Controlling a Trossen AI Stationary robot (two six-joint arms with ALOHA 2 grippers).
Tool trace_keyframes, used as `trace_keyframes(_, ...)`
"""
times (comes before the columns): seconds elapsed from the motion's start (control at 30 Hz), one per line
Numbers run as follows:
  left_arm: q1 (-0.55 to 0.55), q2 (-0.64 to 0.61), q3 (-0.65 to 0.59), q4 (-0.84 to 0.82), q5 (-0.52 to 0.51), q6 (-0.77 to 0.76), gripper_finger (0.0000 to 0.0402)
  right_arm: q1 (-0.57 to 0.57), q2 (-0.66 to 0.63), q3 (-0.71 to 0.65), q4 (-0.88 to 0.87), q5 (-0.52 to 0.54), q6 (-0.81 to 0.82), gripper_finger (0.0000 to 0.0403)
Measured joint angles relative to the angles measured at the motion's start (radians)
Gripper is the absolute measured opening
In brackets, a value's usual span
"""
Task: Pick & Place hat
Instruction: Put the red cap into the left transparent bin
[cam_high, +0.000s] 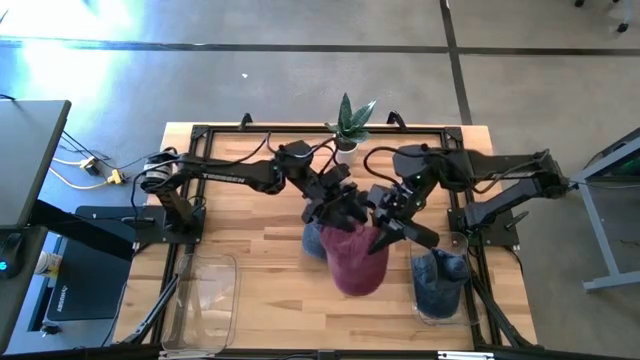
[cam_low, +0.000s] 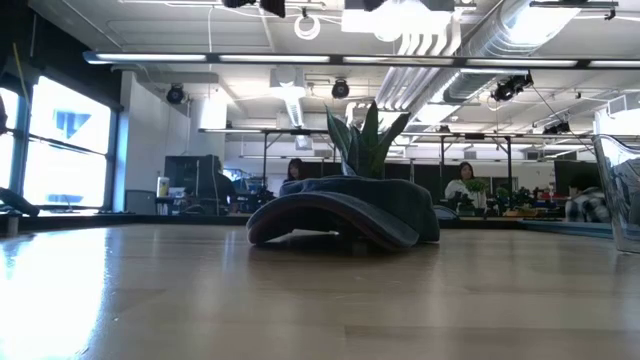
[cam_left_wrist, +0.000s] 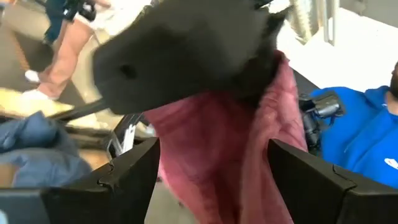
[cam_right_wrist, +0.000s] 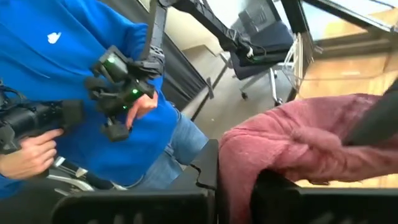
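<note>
Maroon hat (cam_high: 354, 262), knit, one item, shown in the high view at table (cam_high: 250, 230) centre, hanging between the two grippers. Left gripper (cam_high: 345, 212): at the hat's upper edge, fingers spread, hat fabric directly under them. Right gripper (cam_high: 385, 238): at the hat's right edge, fingers pressed together on the fabric. Blue hat (cam_high: 314, 240): on the wood just left of the left fingers, partly covered by the maroon one. Clear bin (cam_high: 440, 285): right of the right fingers, dark blue cloth inside. Second clear bin (cam_high: 208, 298): well left of both grippers. Plant (cam_high: 350, 124): beyond the grippers at the far edge.

Low view: blue hat (cam_low: 345, 212) flat on the table, plant (cam_low: 365, 140) behind it, bin wall (cam_low: 622, 190) at the edge; people seated in the room beyond. No gripper shows here.

Left wrist view: fingers (cam_left_wrist: 118, 177) wide apart; maroon hat (cam_left_wrist: 217, 149) hangs in the gap between them, a dark arm part above it; blue hat (cam_left_wrist: 37, 149) lies off to one side.

Right wrist view: maroon hat (cam_right_wrist: 305, 146) drapes over the closed fingers, pinched at its edge; a person in a blue top (cam_right_wrist: 68, 68) stands beyond, holding a handset (cam_right_wrist: 121, 84).
</note>
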Motion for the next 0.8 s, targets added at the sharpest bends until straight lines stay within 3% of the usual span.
trace_keyframes(0.17, -0.020, -0.006, 0.002, 0.067, 0.065, -0.045, 0.0292, -0.012, 0.003, 0.000, -0.095, 0.054, -0.006, 0.0008)
trace_keyframes(0.37, -0.049, -0.003, 0.001, 0.079, 0.067, -0.043, 0.0292, -0.028, 0.004, 0.000, -0.201, 0.113, -0.006, 0.0012)
trace_keyframes(0.63, -0.054, -0.003, 0.001, 0.017, -0.081, 0.028, 0.0292, -0.027, 0.004, 0.000, -0.185, 0.115, -0.008, 0.0008)
trace_keyframes(0.8, -0.053, -0.003, 0.001, -0.030, -0.090, 0.068, 0.0292, -0.027, 0.004, 0.000, -0.151, 0.110, -0.031, 0.0016)
